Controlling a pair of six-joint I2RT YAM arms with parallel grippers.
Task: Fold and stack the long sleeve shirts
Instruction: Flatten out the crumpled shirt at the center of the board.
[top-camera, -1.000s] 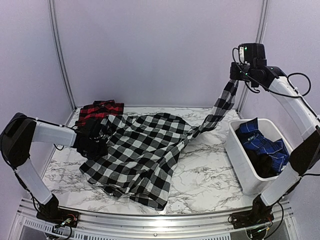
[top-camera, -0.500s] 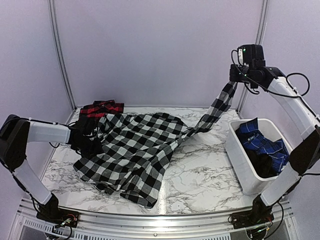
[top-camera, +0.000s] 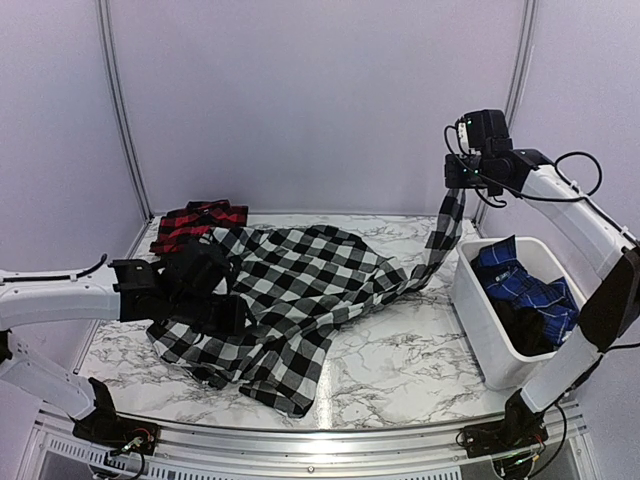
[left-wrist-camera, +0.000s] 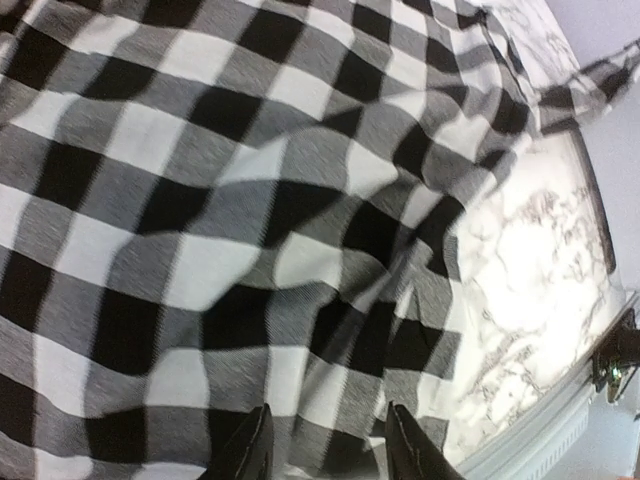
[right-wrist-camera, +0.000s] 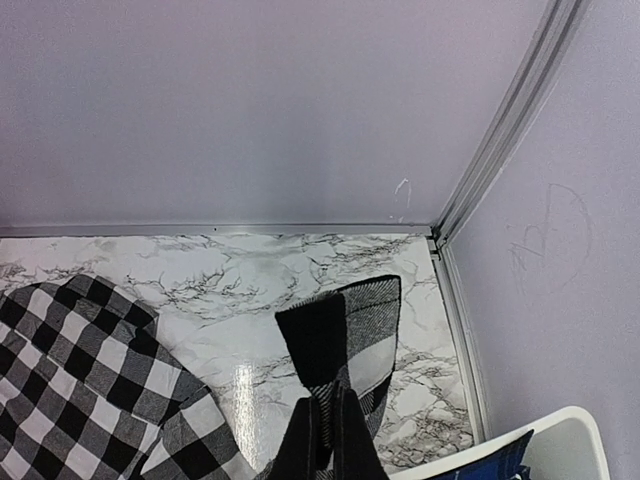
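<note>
The right pincer (top-camera: 455, 188) was raised and clamped on a sleeve of the black-and-white shirt (top-camera: 290, 290). The rest of the shirt hung below it and spread leftward over the marble table (top-camera: 410, 360). The left pincer (top-camera: 228, 312) hovered above the shirt's body, fingers (left-wrist-camera: 250, 450) parted, gripping nothing. The red-and-black shirt (top-camera: 195, 222) lay beyond it. A white bin (top-camera: 472, 300) stood beneath the right pincer.
</note>
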